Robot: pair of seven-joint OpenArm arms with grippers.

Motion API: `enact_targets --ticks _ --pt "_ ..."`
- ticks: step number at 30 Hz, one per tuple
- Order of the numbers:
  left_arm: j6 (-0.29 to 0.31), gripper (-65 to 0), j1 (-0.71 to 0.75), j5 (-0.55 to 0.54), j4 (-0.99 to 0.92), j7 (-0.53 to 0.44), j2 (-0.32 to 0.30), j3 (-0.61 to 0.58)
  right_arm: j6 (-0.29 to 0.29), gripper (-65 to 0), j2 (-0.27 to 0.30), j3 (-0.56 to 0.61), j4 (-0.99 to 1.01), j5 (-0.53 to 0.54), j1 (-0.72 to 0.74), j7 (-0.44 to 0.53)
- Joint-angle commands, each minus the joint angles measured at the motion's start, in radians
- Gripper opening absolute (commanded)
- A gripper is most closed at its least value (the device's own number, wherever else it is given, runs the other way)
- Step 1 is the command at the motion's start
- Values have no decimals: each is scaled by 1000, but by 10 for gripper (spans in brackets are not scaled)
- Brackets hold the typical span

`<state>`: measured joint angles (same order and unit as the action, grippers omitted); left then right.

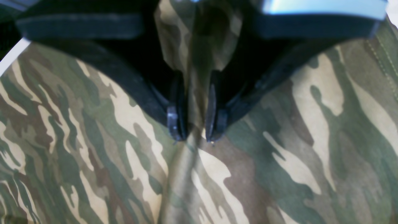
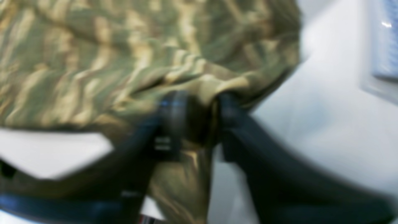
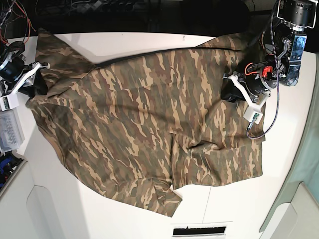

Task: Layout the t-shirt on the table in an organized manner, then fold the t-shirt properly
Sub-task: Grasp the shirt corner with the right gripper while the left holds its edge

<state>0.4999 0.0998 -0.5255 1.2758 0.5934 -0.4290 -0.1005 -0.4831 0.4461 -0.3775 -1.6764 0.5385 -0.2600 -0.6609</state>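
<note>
At the left edge of the base view, your right pincer (image 3: 36, 83) is sitting over the t-shirt's (image 3: 144, 119) border near the table's (image 3: 99, 214) side. Its wrist view is blurred, but you are looking at a bunch of camouflage cloth lying between the two dark fingers (image 2: 174, 115), and it is letting go of the t-shirt there, with white table showing beneath and to the side.

Moving toward the middle, the t-shirt is lying spread across most of the white table, wrinkled rather than flat, with a ridge running through its centre and one corner turned over at the near edge, just above a dark slot (image 3: 198, 231) in the tabletop.

On the right side of the base view, your left pincer (image 3: 230, 94) is resting down on the cloth. In its wrist view (image 1: 195, 132) the two black fingers are standing close together with a narrow upright fold of camouflage fabric between them, and it is holding still, part open, around the t-shirt. A black cable (image 3: 269, 119) is looping beside that arm.
</note>
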Motion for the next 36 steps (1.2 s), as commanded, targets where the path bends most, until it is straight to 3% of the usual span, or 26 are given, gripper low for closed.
enact_targets --ticks 1,2,4,11,26,36 --pt "-43 -478 16 81 -26 109 0 -8 32 -321 16 -10 7 -10 16 25" --pt "-43 -478 14 81 -26 109 0 -8 61 -291 17 -10 28 -16 25 23" --pt "-43 -478 14 82 -26 110 0 -8 84 -288 17 -10 58 -14 40 1" --pt "-43 -478 20 82 -26 123 0 -8 77 -290 17 -10 56 62 31 -111" --pt "-43 -477 19 81 -26 121 0 -8 64 -289 19 -134 55 72 -134 -119" --pt "-43 -477 19 82 -26 110 15 -8 23 -289 16 -70 87 124 -184 -128"
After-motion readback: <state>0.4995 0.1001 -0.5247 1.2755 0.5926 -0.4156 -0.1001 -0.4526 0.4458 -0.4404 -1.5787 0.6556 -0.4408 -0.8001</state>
